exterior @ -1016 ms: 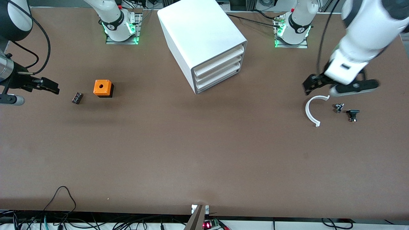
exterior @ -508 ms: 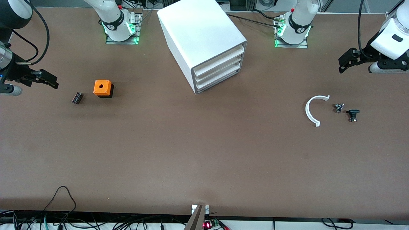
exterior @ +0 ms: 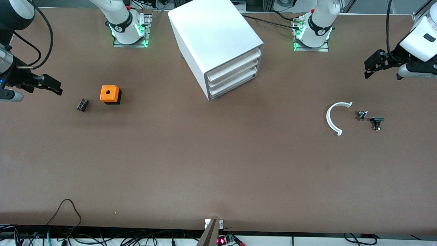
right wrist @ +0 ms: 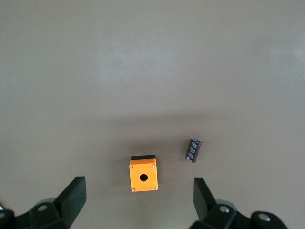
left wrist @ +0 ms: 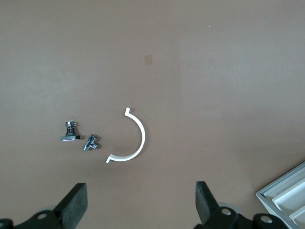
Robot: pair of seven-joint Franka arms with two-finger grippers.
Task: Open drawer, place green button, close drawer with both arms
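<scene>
The white cabinet [exterior: 213,32] stands at the table's back middle. Its three drawers are shut, the bottom drawer [exterior: 233,86] among them. A corner of the cabinet shows in the left wrist view [left wrist: 286,200]. The green button is in view. My left gripper [exterior: 372,66] hangs open and empty in the air over the left arm's end of the table; its jaws stand wide apart in its wrist view [left wrist: 141,198]. My right gripper [exterior: 51,87] is open and empty over the right arm's end, its jaws [right wrist: 138,194] either side of the orange cube in its wrist view.
A white curved strip [exterior: 329,118] [left wrist: 140,138], the green button and a small dark metal part [exterior: 362,115] [exterior: 376,123] lie near the left arm's end. An orange cube with a hole [exterior: 110,94] [right wrist: 143,175] and a small black cylinder [exterior: 82,104] [right wrist: 193,150] lie near the right arm's end.
My left gripper has swung away from over the white curved strip toward the left arm's end of the table. The right gripper has barely shifted. Nothing on the table moved.
</scene>
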